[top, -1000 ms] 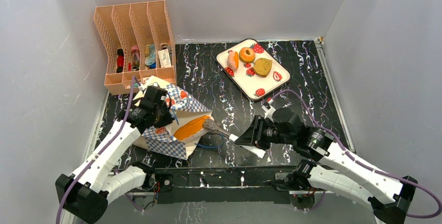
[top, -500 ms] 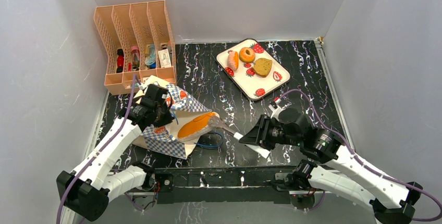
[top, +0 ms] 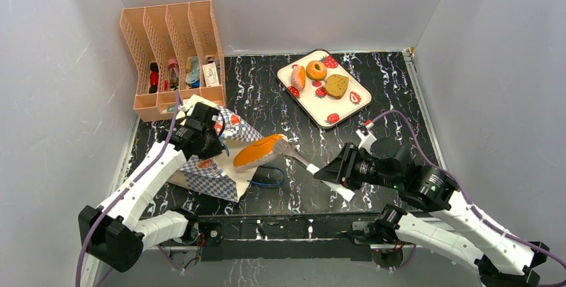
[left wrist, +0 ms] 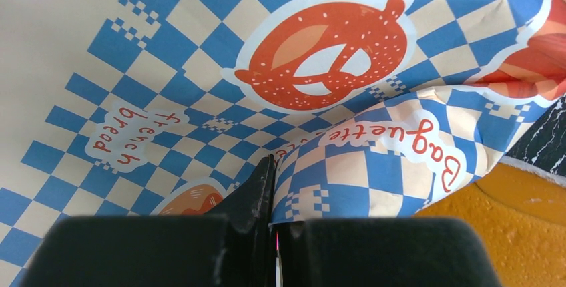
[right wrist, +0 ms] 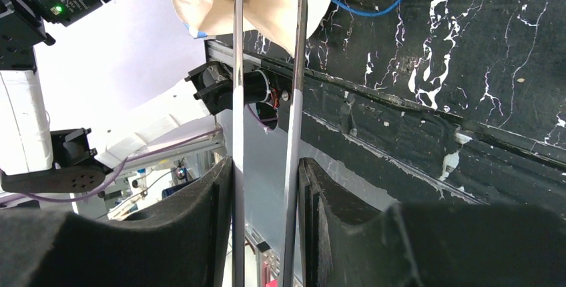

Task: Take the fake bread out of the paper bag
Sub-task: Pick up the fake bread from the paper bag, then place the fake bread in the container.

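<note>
Orange loaf (top: 257, 153) at tip of tongs (top: 298, 159), beyond right hand (top: 330, 172)

In the left wrist view the paper bag (left wrist: 167, 47) bears red script on white patches set in its blue-and-white chequered print, both upside down to that camera: "french bread" (left wrist: 137, 141) at the lower left and "Baguette" (left wrist: 394, 147) on the folded flap at the right. Between them stands a red pretzel emblem (left wrist: 327, 50) with no words. From the top view the bag's print and the white card (top: 211, 73) in the file rack (top: 143, 103) are too small to read
</note>
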